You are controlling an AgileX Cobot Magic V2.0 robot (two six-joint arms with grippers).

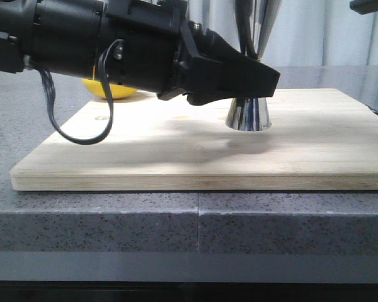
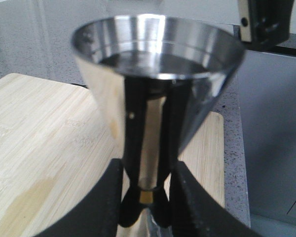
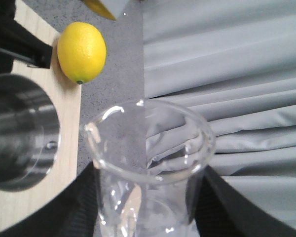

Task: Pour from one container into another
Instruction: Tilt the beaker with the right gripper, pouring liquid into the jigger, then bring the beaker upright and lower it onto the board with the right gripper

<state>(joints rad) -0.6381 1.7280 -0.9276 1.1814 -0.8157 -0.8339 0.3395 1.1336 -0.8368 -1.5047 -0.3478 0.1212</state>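
In the front view the left end effector point(image 1: 264, 78) is reaching in from the left across the wooden board point(image 1: 176, 148), which is lying on the grey speckled bench point(image 1: 82, 220); its black fingers are closing around the narrow waist of the steel jigger point(image 1: 247, 114), hiding that waist from this view. The jigger is standing upright near the board's middle, its long axis vertical, lower cone flaring down onto the wood and upper cone running out of the top edge of the picture. Behind the arm a lemon point(image 1: 110, 89) is peeking out on the bench just past the board's far edge. The left wrist view is showing what the front view cannot: the jigger point(image 2: 158, 74) with its open mouth facing up, the gold-tinted waist sitting between the two fingers point(image 2: 96, 202), which are pinching it from either side. The right end effector point(image 3: 145, 207) is appearing most clearly in the right wrist view, where its dark fingers are pressing on both sides of the clear glass beaker point(image 3: 148, 148); the beaker's mouth is opening toward the camera, its pouring lip pointing toward the jigger point(image 3: 19, 131) just beside it, with the lemon point(image 3: 82, 52) lying beyond on the bench.
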